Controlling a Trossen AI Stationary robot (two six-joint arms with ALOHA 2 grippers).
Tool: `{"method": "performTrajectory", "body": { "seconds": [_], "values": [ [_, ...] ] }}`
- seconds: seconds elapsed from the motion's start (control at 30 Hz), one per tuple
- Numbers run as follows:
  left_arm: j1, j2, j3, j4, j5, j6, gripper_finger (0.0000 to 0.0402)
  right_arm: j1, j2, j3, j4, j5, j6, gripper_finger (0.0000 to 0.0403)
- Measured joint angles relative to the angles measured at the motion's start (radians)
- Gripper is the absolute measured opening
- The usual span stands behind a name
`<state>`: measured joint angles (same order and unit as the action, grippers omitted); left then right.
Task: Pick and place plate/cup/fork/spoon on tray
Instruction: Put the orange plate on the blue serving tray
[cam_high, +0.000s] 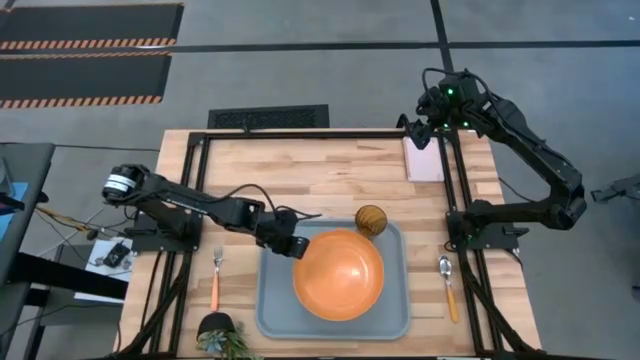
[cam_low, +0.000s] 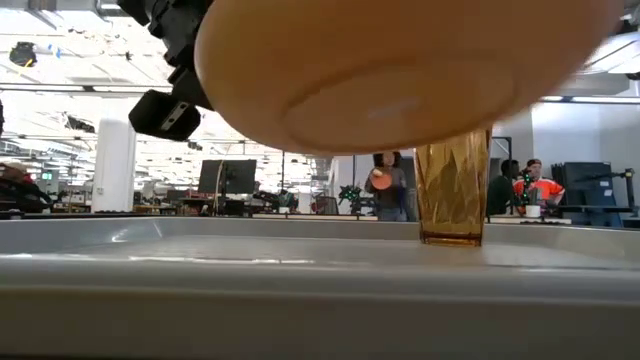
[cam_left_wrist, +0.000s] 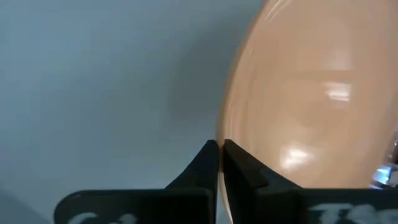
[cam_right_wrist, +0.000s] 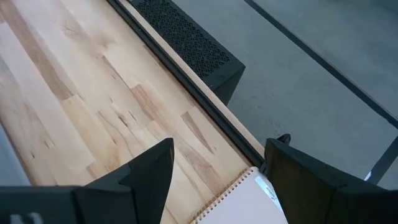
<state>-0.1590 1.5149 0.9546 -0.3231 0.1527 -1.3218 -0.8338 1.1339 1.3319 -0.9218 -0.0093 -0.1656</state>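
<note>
The orange plate (cam_high: 339, 273) hangs above the pale grey-blue tray (cam_high: 270, 310), held at its left rim by my left gripper (cam_high: 297, 246). In the low view the plate (cam_low: 400, 70) is clear of the tray floor (cam_low: 200, 255). The amber ribbed cup (cam_high: 371, 219) stands upright on the tray's far right corner, and shows behind the plate in the low view (cam_low: 452, 190). The fork (cam_high: 215, 277) lies on the table left of the tray. The spoon (cam_high: 448, 285) lies right of the tray. My right gripper (cam_high: 416, 127) is open and empty over the table's far right, by the pink pad. My left gripper pinches the plate's rim (cam_left_wrist: 221, 134) on its left side between its two fingers (cam_left_wrist: 202, 163). The fingers come from the table's left. The plate is lifted clear above the tray, its far side tilted up slightly.
A pink pad (cam_high: 423, 158) lies at the table's far right. A small potted plant (cam_high: 222, 335) stands at the near edge, left of the tray. Black frame rails (cam_high: 190, 180) run along the table's sides. People stand in the room beyond.
</note>
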Motion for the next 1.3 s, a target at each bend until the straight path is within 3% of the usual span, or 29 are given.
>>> {"method": "performTrajectory", "body": {
  "seconds": [0.27,0.47,0.8,1.07,1.3],
  "values": [
    [-0.044,0.096,0.037,0.014,-0.009,-0.03,0.0,0.0,0.0,0.0,0.005,0.0,0.0,0.0274],
    [-0.035,0.091,0.039,0.018,-0.112,-0.027,0.0,0.0,0.0,0.0,0.004,-0.001,0.0,0.0274],
    [-0.045,0.175,0.039,0.109,-0.053,-0.044,0.0,0.0,0.0,0.0,0.0,-0.001,0.0,0.0274],
    [-0.043,0.191,0.039,0.121,-0.113,-0.036,0.0,0.0,0.0,0.0,0.0,-0.002,0.0,0.0274],
    [-0.052,0.246,0.038,0.205,-0.08,-0.064,0.0,0.0,0.0,0.0,-0.001,-0.002,0.006,0.0274]
  ]
}}
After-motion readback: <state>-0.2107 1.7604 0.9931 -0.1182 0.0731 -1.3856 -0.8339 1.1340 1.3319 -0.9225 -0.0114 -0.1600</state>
